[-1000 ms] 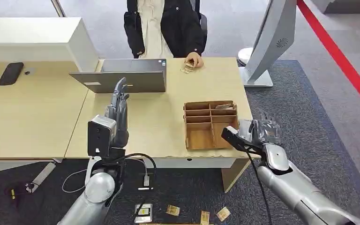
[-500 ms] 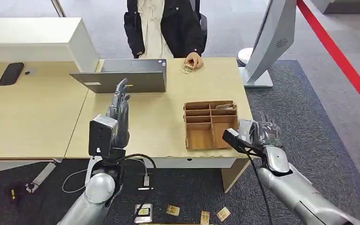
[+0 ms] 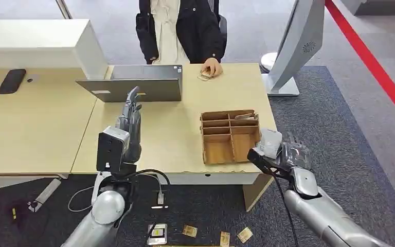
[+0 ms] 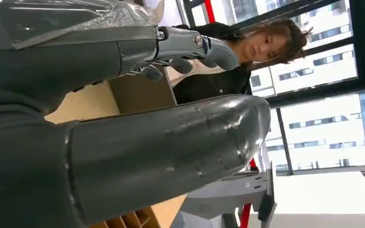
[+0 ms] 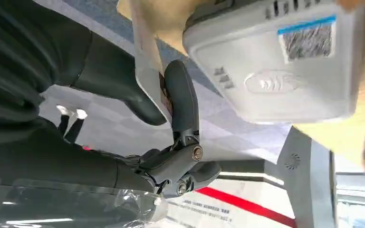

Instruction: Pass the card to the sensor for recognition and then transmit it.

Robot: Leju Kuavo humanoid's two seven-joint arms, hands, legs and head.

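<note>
**Card in right hand, at the sensor: reading stage not confirmed**

Nearest the camera, at the bottom centre of the head view, several loose cards (image 3: pixel 190 230) lie on the dark floor. They are not part of the present action.

The right hand (image 3: pixel 287 154) is low and right of centre in the frame, off the near right corner of the table (image 3: pixel 175 139). The right wrist view shows it pinching the card (image 5: pixel 148 80) between the thumb and a dark finger, with the remaining fingers curled below. The card appears there edge-on, as a thin pale slab.

The sensor (image 3: pixel 270 140), a white box with a contactless mark (image 5: pixel 271 81) on its face, sits at the table corner just up and left of the right hand in the head view. In the wrist view the card's long edge runs alongside the sensor's marked face, close beside it. Whether the two touch cannot be told. On this evidence the next move needs only a short approach up and left, with the card's flat side turned to the marked face. The right hand is much the nearer of the two.

Just beyond the sensor stands a wooden divided tray (image 3: pixel 230 136).

The left hand (image 3: pixel 129 116), left of centre, holds nothing. Its fingers are straight and apart and point up the frame toward a grey laptop (image 3: pixel 133 85).

At the far table edge, top centre, a person's hand (image 3: pixel 212 67) rests on a small item. This is judged the likely end point for the handover.
</note>
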